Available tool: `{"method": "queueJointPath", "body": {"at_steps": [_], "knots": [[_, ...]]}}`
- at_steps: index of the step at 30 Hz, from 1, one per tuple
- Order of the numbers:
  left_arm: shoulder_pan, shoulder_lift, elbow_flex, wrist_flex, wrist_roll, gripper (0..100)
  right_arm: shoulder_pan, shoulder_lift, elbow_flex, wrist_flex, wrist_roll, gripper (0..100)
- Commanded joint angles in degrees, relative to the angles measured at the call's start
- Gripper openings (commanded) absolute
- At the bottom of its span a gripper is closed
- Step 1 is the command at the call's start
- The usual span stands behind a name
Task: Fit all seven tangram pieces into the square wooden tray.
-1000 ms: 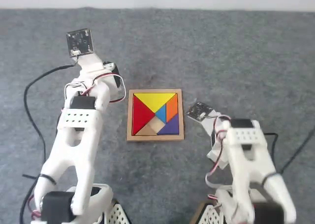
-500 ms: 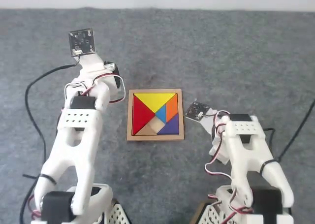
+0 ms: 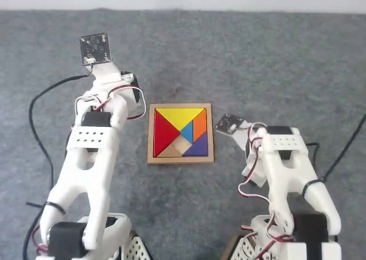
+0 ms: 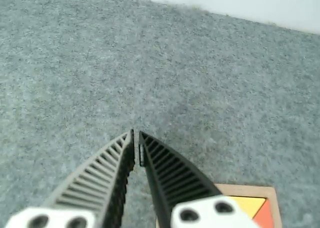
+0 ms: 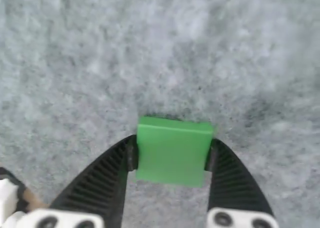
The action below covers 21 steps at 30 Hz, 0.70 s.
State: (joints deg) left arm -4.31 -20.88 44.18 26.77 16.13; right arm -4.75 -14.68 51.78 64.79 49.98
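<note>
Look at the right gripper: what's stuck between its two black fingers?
A green block, pinched between the fingers of the right gripper and touching both, above grey carpet. The right wrist view shows it.

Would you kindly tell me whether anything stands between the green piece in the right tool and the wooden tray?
Nothing visible does. The green piece is clamped in the right tool beside the wooden tray, with plain grey carpet between them.

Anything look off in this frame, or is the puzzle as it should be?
One thing: the green piece is not in the wooden tray; the right gripper holds it clamped over the carpet. In the high view the tray shows a pale patch near its lower middle, seemingly the unfilled slot.
</note>
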Motion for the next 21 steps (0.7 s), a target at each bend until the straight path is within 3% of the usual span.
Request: {"method": "queueJointPath", "body": {"at_steps": [1,5,14,21], "knots": [[-0.1,-2.7,-0.4,-1.5,-0.8,1,0.1,-0.1,-8.6,5.8,-5.3,7.6],[-0.2,-2.7,-0.5,-1.4,-0.8,1,0.0,-0.1,-12.3,8.6,-7.3,2.4],[-0.4,-2.7,-0.7,-1.3,-0.8,1,-0.4,-0.1,-17.5,10.9,-7.5,2.4],[-0.4,-2.7,-0.7,-1.4,-0.8,1,-10.9,0.2,-28.5,15.6,-14.8,2.4]]}}
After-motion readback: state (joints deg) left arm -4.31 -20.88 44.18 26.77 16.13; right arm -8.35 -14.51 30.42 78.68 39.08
